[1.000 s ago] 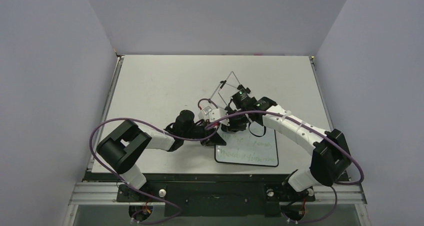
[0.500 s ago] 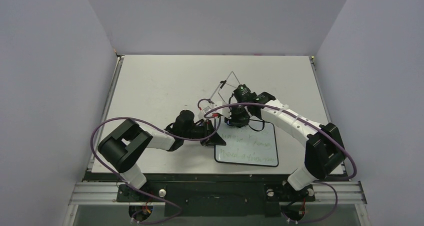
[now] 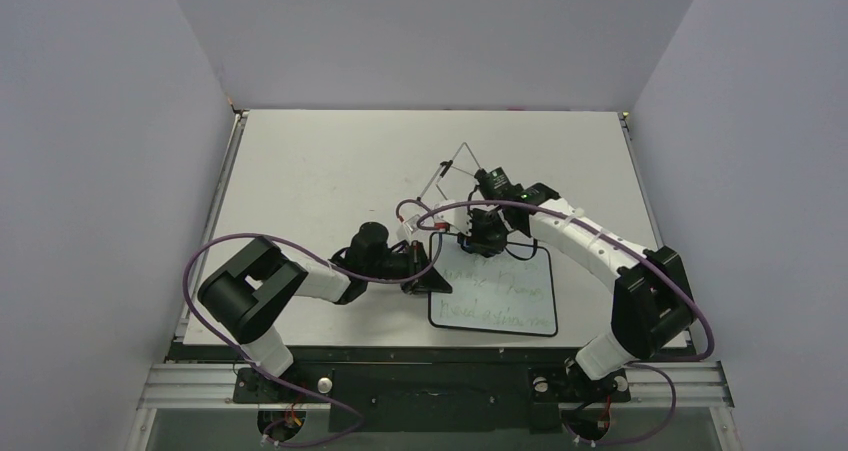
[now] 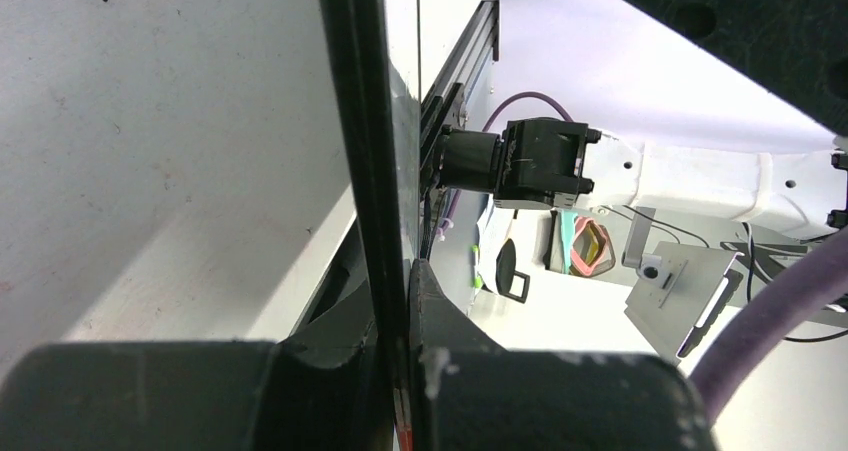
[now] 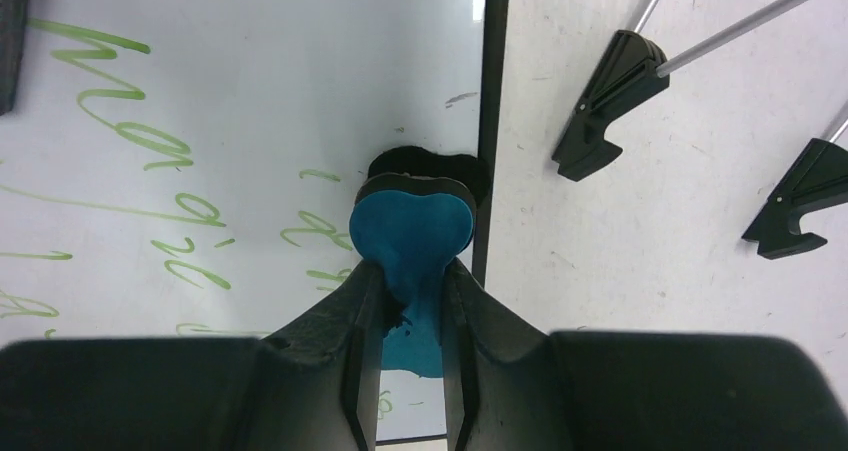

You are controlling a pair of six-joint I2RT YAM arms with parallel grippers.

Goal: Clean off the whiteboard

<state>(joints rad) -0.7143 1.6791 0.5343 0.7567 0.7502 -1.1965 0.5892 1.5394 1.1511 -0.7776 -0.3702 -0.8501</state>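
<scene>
Black-fingered left end effector [image 4: 395, 311], closed on the left edge of the whiteboard [image 3: 497, 299], which lies at the near middle of the counter [image 3: 320, 171] and bears green handwriting. Further right, the right end effector [image 5: 412, 281] clamps a blue eraser [image 5: 413, 221] pressed to the board beside its frame. The wire easel [image 3: 456, 164] stands just beyond, with its black feet [image 5: 608, 101] on the counter.

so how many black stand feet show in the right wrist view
2. One black plastic foot lies beside the black-framed white board; the other foot sits further out. More may be out of frame.
</scene>
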